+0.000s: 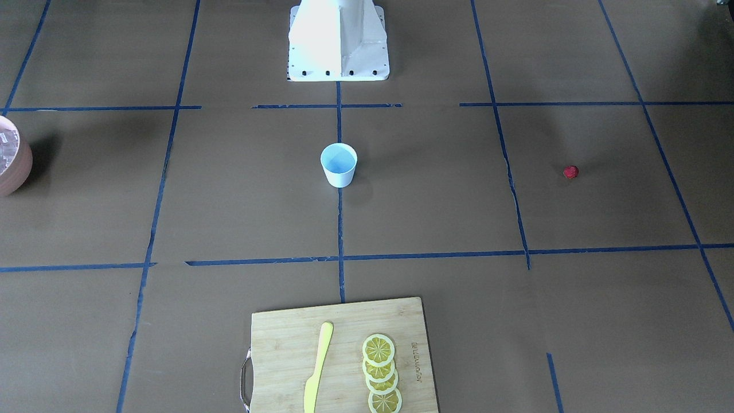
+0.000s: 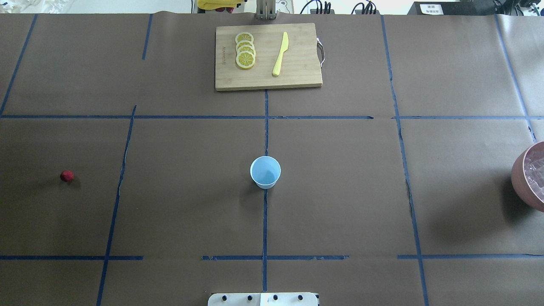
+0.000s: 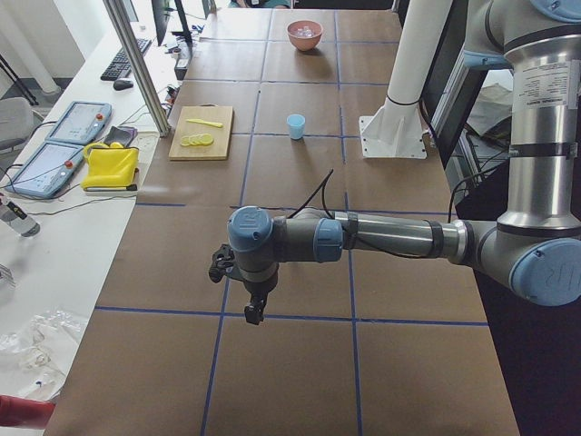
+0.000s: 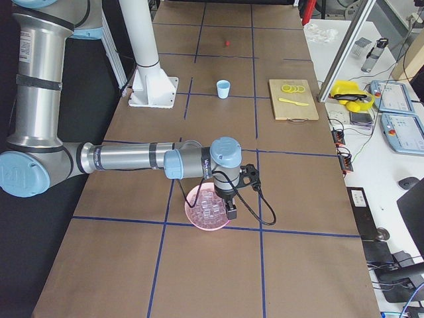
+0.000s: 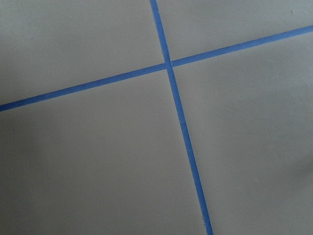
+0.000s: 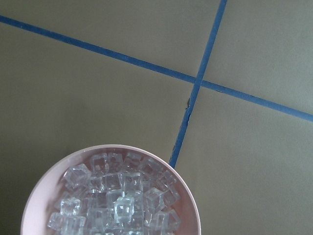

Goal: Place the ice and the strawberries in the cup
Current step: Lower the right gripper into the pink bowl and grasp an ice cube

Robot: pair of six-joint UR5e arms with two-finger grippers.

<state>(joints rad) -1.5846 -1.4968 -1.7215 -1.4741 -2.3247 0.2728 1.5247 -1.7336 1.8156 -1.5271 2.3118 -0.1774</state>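
Note:
The pale-blue cup stands upright and empty at the table's middle; it also shows in the front view. One dark-red strawberry lies alone far on my left side. The ice, many clear cubes, fills a pinkish bowl at my far right. My right gripper hangs just over that bowl; I cannot tell if it is open or shut. My left gripper hangs over bare table at the left end; its state cannot be told. No fingers show in either wrist view.
A wooden cutting board at the far middle edge holds several lemon slices and a yellow knife. The white robot base stands at the near middle. Blue tape lines cross the brown paper.

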